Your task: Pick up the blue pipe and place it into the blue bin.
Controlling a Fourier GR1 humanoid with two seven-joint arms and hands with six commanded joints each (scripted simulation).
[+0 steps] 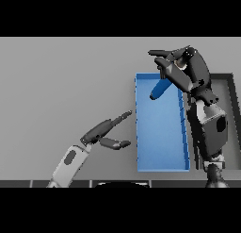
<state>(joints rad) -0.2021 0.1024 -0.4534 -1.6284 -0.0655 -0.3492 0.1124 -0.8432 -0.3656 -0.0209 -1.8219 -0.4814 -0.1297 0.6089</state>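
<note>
Above the far end of the blue bin point(162, 133) the blue pipe point(160, 90) is held tilted, pinched in the curled fingers of the right hand point(175, 66). If it is released from this height, a bounce off the bin's far wall seems possible — the pipe hangs close to that edge. More room is offered toward the bin's middle. The left hand point(104, 131) is kept with fingers relaxed over the counter point(61, 86), just beside the bin's left wall — clear of the drop.
</note>
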